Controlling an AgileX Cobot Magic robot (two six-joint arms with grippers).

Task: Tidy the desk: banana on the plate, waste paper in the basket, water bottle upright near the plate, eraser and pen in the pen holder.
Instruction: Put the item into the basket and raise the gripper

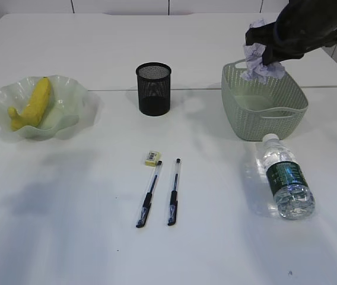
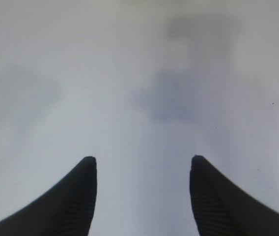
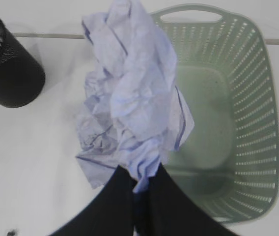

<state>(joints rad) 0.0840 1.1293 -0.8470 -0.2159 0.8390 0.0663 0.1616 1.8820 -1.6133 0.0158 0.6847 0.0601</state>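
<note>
While unreadable, dark label on bottle; right jaws pinching paper, left jaws apart, empty.

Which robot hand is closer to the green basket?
Right. The right gripper hangs over the basket's rim, clamping crumpled paper. The left gripper hovers open above bare table, no basket in its view.

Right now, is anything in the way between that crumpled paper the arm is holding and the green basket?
Nothing visible. The right gripper holds the waste paper above the basket's near-left rim, and the basket is open-topped and looks empty. The pen holder stands off to the side.
</note>
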